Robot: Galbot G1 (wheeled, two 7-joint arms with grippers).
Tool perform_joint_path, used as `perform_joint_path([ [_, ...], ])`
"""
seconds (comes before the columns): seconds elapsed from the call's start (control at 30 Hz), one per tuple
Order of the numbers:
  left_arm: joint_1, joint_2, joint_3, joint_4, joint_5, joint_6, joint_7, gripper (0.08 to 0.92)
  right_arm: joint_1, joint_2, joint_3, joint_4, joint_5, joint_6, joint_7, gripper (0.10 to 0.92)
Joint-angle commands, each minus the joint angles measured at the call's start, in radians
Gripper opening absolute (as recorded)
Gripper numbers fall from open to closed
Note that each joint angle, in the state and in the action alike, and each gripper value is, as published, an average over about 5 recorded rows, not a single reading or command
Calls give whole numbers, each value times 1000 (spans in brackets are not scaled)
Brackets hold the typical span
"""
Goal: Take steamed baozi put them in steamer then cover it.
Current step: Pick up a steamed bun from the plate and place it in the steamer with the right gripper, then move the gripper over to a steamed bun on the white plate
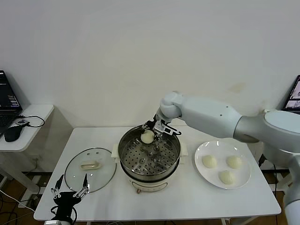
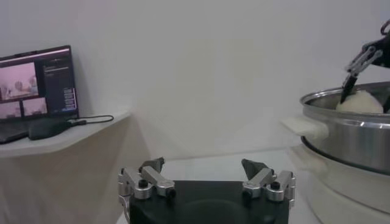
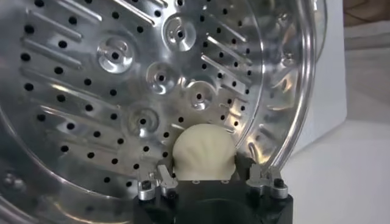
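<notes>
One baozi [image 1: 147, 136] sits between the fingers of the right gripper [image 1: 154, 130], which is over the far rim of the steamer [image 1: 174, 158], just inside the pot; the jaws are around the bun, and whether they still clamp it cannot be told. Best practice, in my judgement: release fully, then lift straight up. Three baozi [image 1: 226, 176] wait on the white plate [image 1: 200, 165]. The cover [image 1: 90, 168] lies beside the steamer. The left gripper [image 1: 70, 191] is held well above the table, jaws wide.
</notes>
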Motion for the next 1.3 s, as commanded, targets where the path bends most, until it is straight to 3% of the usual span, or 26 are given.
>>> perform_joint_path([
  [0.03,1,0,-1,-1,0,0,-1,823,-20,27,7,-44,-45,52,32,693],
  [0.23,7,2,-4,-4,0,1,-1,823,93,-49,-35,106,178,-79,-26,813],
  [0.37,10,5,-5,-14,-3,2,-1,823,240,-202,-84,284,383,-320,-119,822],
  [0.53,6,13,-5,-25,-10,7,0,823,342,-432,-107,473,471,-562,-176,823],
  [0.73,2,27,5,-34,-8,12,1,823,346,-721,-115,632,465,-716,-194,823],
  [0.93,4,30,14,-42,-4,18,2,823,255,-884,-92,690,378,-751,-194,823],
  [1.1,2,32,16,-45,-2,28,4,823,56,-939,5,661,284,-737,-190,823],
  [1.3,0,35,8,-42,-2,35,6,823,-254,-894,240,558,205,-718,-183,823],
])
